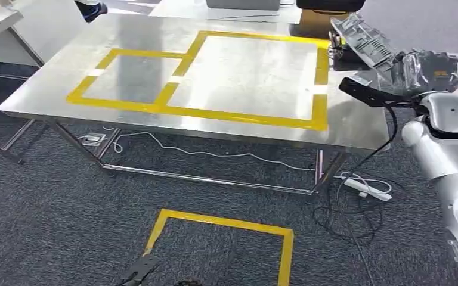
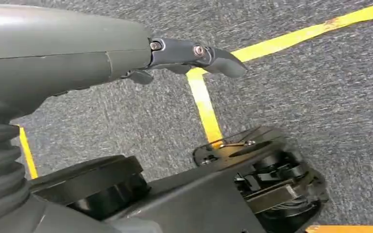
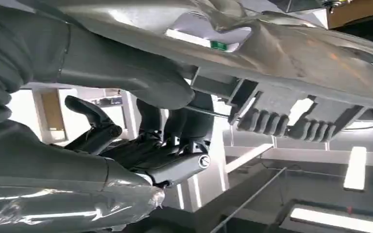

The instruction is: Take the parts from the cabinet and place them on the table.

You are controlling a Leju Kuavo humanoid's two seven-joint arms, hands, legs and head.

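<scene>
1. Steel counter ahead, its top marked with yellow tape in two joined rectangles, one small and one large.
2. Right robot hand raised at the counter's right end, grasping a grey moulded part; thumb on one face, dark fingers curled against the ribbed underside.
3. The part sits in the air above the counter's right edge, outside the taped rectangles, tilted.
4. Left robot hand hangs low over grey carpet, fingers loosely extended, released, grasping nothing.
5. Yellow tape square on the carpet before the counter.
6. White power strip and loose cables on the floor under the counter's right end.
</scene>
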